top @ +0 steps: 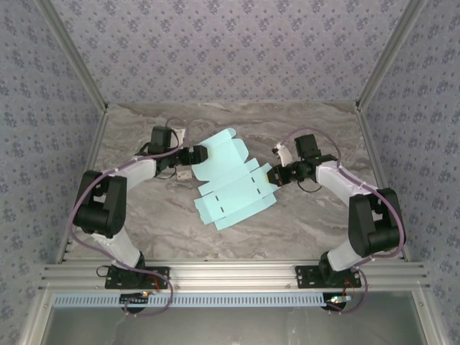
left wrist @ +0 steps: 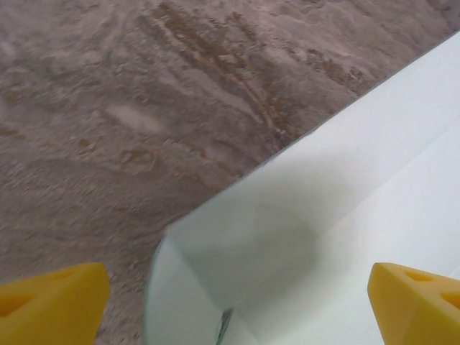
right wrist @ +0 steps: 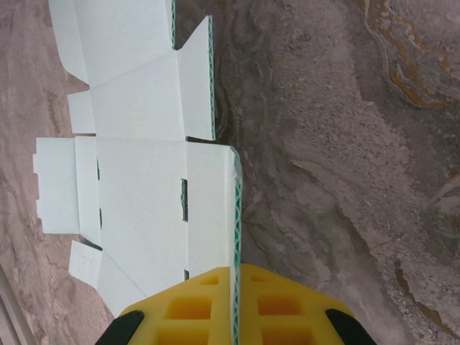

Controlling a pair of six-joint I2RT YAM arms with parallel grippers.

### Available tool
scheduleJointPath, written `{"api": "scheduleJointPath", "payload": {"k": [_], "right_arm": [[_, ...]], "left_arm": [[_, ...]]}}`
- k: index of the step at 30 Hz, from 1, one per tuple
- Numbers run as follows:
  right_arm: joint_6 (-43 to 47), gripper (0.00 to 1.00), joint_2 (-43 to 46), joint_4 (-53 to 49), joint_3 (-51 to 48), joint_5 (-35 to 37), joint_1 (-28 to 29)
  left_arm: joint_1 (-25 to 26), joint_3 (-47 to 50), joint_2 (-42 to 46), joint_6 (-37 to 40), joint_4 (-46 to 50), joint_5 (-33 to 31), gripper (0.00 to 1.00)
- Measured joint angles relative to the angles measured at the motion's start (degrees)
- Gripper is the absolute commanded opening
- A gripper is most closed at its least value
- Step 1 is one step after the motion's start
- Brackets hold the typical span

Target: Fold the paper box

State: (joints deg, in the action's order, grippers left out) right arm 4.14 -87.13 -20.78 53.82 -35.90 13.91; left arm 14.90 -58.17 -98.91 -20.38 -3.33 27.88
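Note:
The paper box (top: 231,181) is a flat pale turquoise die-cut sheet lying in the middle of the marble table. My right gripper (top: 272,175) is at the sheet's right edge. In the right wrist view its yellow fingers (right wrist: 194,309) are pressed together on the thin edge of the paper box (right wrist: 144,208), and the gripper (right wrist: 236,305) is shut on it. My left gripper (top: 198,154) is at the sheet's left side. Its yellow fingertips (left wrist: 50,302) stand wide apart, with a raised rounded flap of the paper box (left wrist: 302,237) between them, so this gripper (left wrist: 237,309) is open.
A small white tag (top: 183,173) lies on the marble table (top: 309,223) just below the left gripper. Patterned walls close in the back and both sides. The aluminium rail (top: 230,274) with the arm bases runs along the near edge.

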Motion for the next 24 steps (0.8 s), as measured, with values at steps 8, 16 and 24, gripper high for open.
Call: {"api": "scheduleJointPath", "payload": {"k": [8,16,24], "right_arm": [[0.0,0.00,1.6,1.4,0.0,-1.0,-0.7],[-0.3,0.00,1.7,1.6,-0.4,-0.9,-1.6],[-0.9,0.00,2.4,1.7,-0.4,-1.0,-2.4]], "left_arm": [[-0.2,-1.4,-2.4,1.1,-4.7,7.9,0.64],[-1.4,0.6,0.1,2.4,-7.6,12.4,0.45],[-1.4,0.6,3.8,4.0,-7.8,15.0,0.27]]}}
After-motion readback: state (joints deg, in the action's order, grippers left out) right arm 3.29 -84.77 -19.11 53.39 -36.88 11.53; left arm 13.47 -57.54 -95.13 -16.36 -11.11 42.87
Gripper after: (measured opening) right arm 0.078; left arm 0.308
